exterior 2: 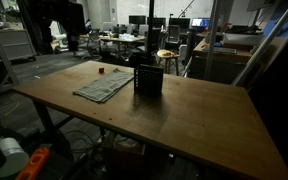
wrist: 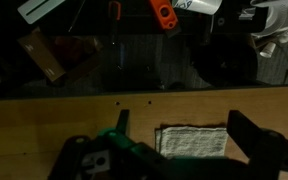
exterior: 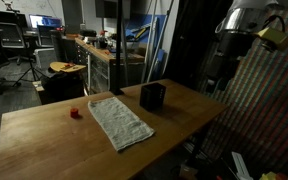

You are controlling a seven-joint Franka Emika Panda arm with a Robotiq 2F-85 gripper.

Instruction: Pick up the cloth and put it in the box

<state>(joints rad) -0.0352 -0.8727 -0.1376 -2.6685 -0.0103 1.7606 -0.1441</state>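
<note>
**Cloth (exterior: 121, 122) flat on table (exterior: 34, 135), fingers (wrist: 259, 145) wide**

Fabric lies spread out on the wooden table, not in the box (exterior: 152, 96). In an exterior view the box stands upright at the cloth's 1 o'clock, just beside its far corner. A small red object (exterior: 74, 113) sits at the cloth's 10 o'clock. In the wrist view the gripper (wrist: 179, 140) hangs over the table, fingers spread wide and holding nothing — the cloth shows between them. A white label (wrist: 199, 6) sits at 12 o'clock, its print too blurred to read.
</note>
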